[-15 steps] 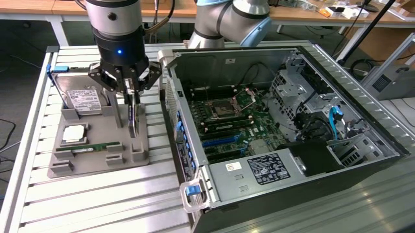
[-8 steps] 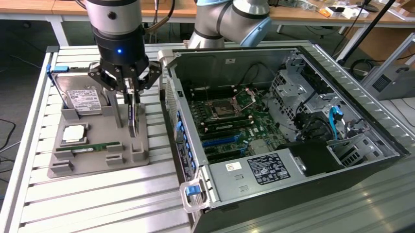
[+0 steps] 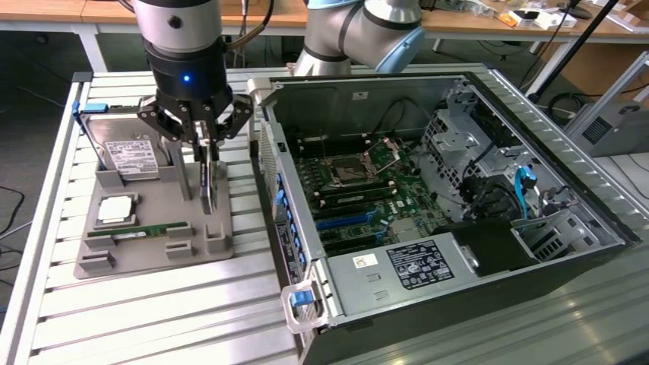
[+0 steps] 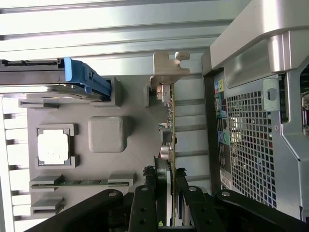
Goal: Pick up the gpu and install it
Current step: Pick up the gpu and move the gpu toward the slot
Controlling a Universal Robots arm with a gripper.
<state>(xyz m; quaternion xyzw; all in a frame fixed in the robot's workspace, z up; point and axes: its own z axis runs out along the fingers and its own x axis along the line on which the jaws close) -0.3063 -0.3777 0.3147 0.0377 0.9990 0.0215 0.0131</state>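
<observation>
Gpu (image 3: 208, 186): top edge hidden betw gripper (image 3: 206, 143) fingers; wrist view edge-on, board faces not visible. Arm (image 3: 181, 30) cut off by frame edge above gripper. Drive (image 3: 130, 156) beside gripper: label txt too small to read. Case (image 3: 507, 319), gripper's other side: corner cut off.

Matt plastic tray (image 3: 152, 257), ribbed shiny metal table (image 3: 152, 323), metal-bracketed gpu (image 4: 169, 67).

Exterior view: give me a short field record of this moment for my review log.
gpu: upright on edge over the gray holder; lifted or seated, cannot tell
jaws: closed on the gpu's top edge, one on each side
hard drive: in the holder
RAM stick: lying in the holder
computer case: open, on the exterior view's right; gpu not installed
</observation>
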